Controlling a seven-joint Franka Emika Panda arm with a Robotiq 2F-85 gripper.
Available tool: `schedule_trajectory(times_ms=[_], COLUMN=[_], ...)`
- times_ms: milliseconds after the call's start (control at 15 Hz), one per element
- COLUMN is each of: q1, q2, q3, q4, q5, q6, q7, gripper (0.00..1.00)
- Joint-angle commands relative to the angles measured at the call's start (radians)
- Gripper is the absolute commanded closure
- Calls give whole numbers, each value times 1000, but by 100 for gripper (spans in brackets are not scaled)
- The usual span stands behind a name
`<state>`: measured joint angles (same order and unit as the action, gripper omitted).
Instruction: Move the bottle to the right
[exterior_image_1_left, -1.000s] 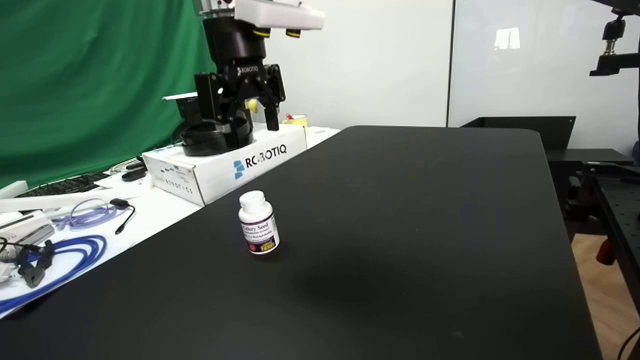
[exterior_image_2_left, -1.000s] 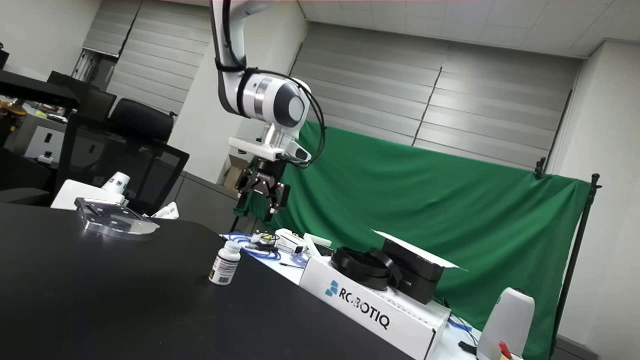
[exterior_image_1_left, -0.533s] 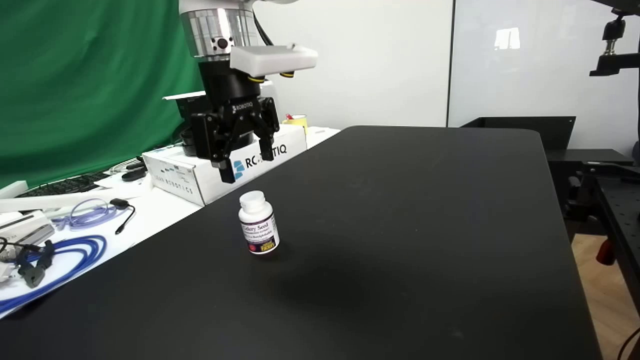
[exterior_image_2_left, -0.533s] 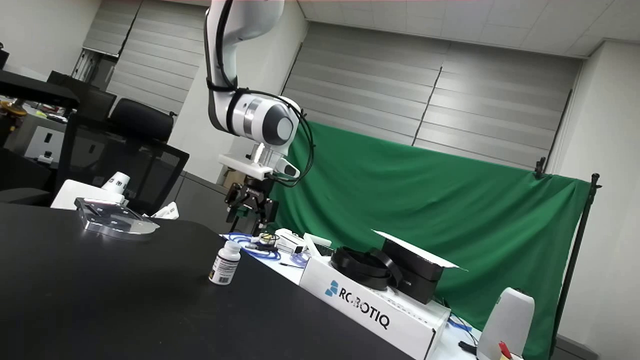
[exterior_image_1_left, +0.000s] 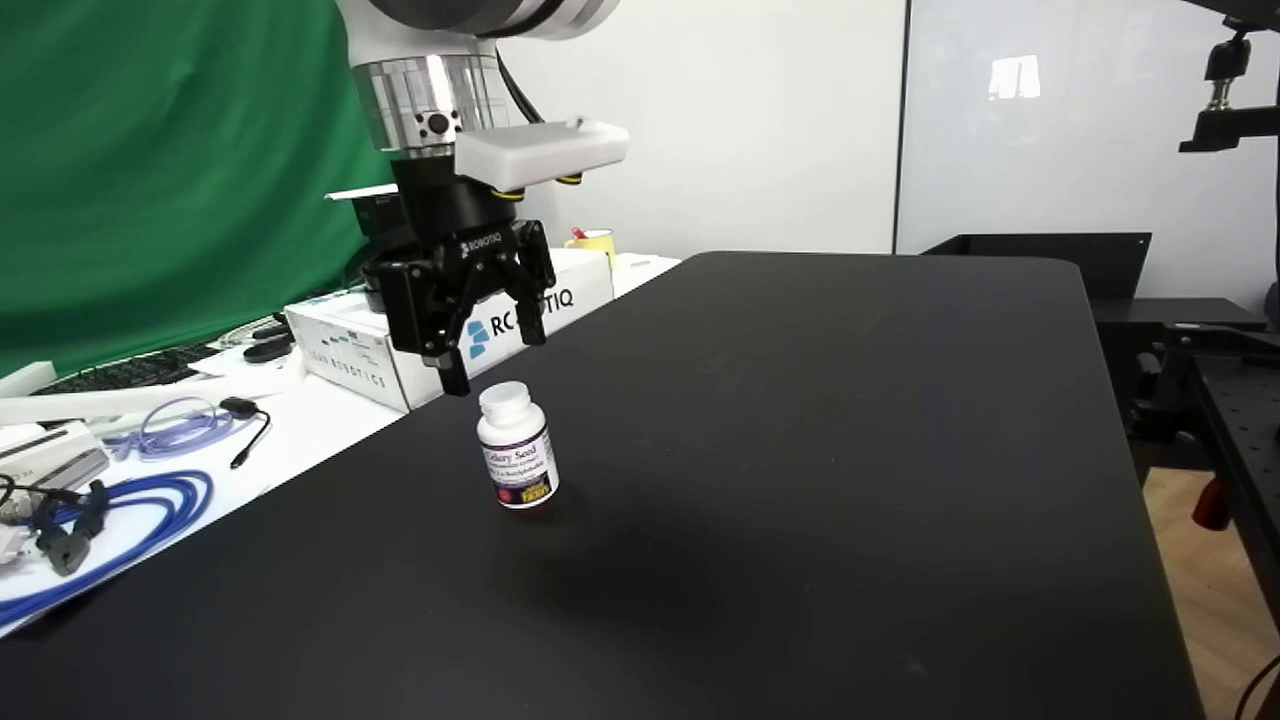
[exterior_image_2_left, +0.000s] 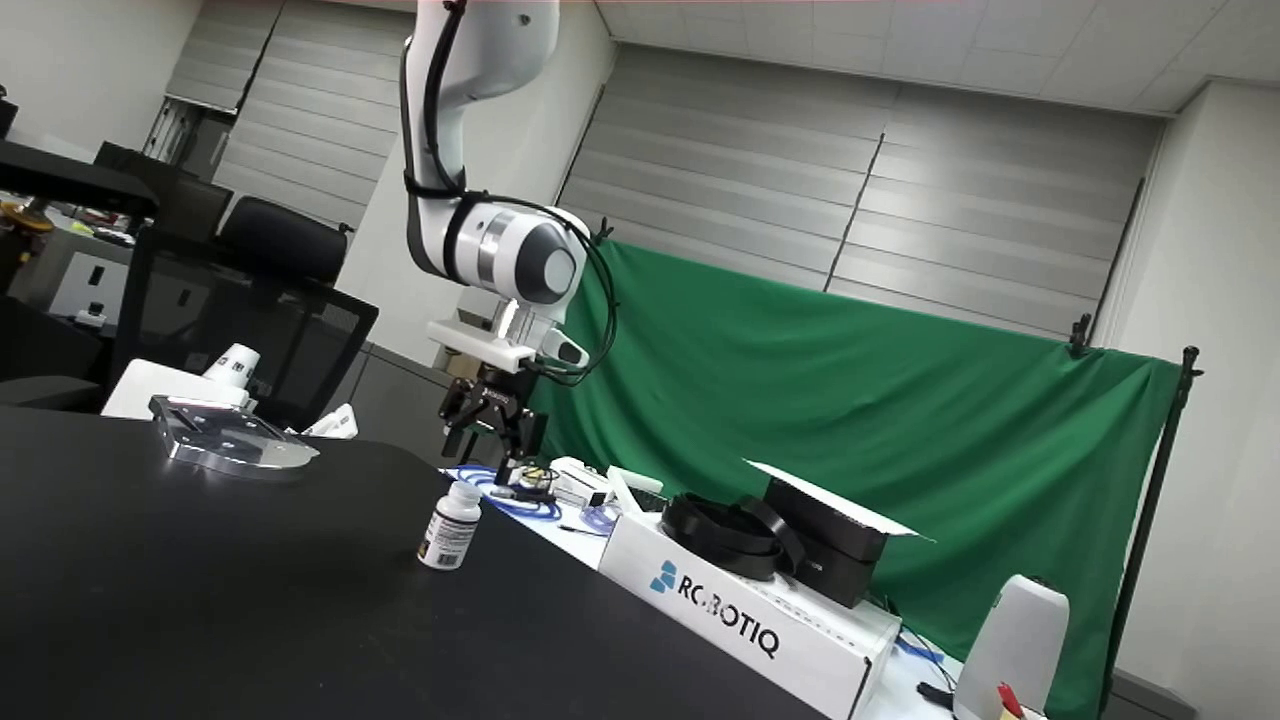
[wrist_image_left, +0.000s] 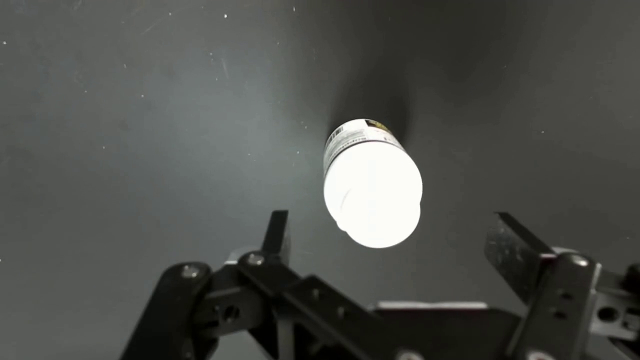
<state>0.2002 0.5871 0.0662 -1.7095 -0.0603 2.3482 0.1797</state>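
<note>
Though brought lower than a second ago, not yet touching the Celery Seed pill bottle (exterior_image_1_left: 518, 455) — nearer now, with a Robotiq gripper (exterior_image_1_left: 493, 364) spread wide and gripping nothing. Probably lining up for a grasp, with the whole move to the right still ahead. In an exterior view, find the bottle upright on the left of the black table (exterior_image_1_left: 850, 480), near its left edge. Past that edge, see a Robotiq box (exterior_image_2_left: 735, 622); far behind, a green curtain (exterior_image_2_left: 850, 390).
</note>
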Motion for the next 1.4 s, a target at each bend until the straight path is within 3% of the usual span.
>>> schedule_trajectory(times_ms=[0, 267, 333, 467, 933, 1333], q1=[14, 15, 17, 22, 41, 13], q2=[34, 57, 61, 67, 59, -26], q3=[-18, -18, -20, -21, -33, -124], q4=[49, 59, 60, 61, 75, 54], q5=[-13, -12, -14, -18, -25, -113], q6=[-29, -29, -25, -20, -57, -120], q7=[19, 16, 17, 14, 33, 60], gripper=[0, 0, 25, 33, 81, 81])
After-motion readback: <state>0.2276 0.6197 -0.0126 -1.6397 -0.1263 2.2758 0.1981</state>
